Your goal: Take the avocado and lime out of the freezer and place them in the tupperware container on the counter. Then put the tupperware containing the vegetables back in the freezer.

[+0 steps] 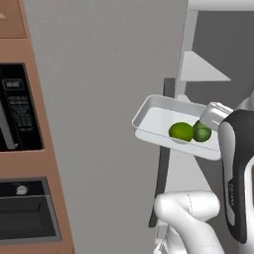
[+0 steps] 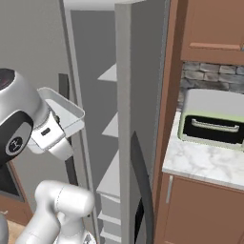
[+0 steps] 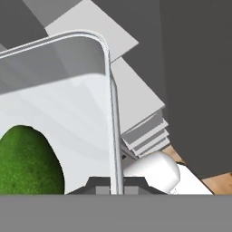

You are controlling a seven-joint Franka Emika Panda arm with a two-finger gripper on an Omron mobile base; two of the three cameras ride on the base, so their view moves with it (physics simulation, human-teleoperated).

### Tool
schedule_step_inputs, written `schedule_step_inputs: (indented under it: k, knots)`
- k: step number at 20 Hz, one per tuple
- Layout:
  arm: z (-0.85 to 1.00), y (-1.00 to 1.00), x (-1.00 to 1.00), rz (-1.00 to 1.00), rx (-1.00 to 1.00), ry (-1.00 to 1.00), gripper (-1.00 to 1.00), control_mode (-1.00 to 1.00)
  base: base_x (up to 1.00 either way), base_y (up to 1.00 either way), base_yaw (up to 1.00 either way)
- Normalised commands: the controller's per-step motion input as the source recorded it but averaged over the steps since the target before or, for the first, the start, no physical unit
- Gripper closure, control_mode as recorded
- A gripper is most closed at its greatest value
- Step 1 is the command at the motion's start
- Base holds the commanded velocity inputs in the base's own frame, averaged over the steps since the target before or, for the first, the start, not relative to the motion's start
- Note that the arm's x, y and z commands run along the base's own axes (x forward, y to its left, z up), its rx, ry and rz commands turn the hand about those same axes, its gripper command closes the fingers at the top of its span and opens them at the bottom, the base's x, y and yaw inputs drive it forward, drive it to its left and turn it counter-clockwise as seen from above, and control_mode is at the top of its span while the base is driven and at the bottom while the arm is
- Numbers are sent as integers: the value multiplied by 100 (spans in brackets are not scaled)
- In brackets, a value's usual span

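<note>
Freezer (image 2: 95, 119) stands open, shelves at one o'clock from the carried tray. Tupperware container (image 1: 154, 116) is airborne before it, not yet shelved; loading is done. Inside lie the lime (image 1: 181, 131) and, at three o'clock, touching it, the avocado (image 1: 202, 133). Gripper (image 3: 115, 183) is clamped on the container's rim.

The tray (image 1: 154, 115) looked like smooth, pale, slightly glossy plastic. The lime (image 1: 181, 131) was smooth and faintly shiny; the avocado (image 1: 202, 133) duller, its skin finely mottled up close. The freezer (image 2: 138, 71) door was flat matt grey. The counter (image 2: 205, 162) was polished marbled stone over brown wood.
</note>
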Motion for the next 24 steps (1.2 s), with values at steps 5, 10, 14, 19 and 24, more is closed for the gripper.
schedule_step_inputs:
  k: [5, 10, 14, 19, 24]
  knots:
    - [0, 0, 0, 0, 0, 0, 100, 100, 8, -37, -2]
    - [0, 0, 0, 0, 0, 0, 100, 100, 0, -40, -6]
    - [0, -21, 0, -4, -5, 0, 100, -100, 0, -8, -1]
    - [3, -31, 0, -10, -7, -2, 100, -100, 0, 0, 0]
    - [17, -28, 0, -28, -3, -4, 100, -100, 0, 0, 0]
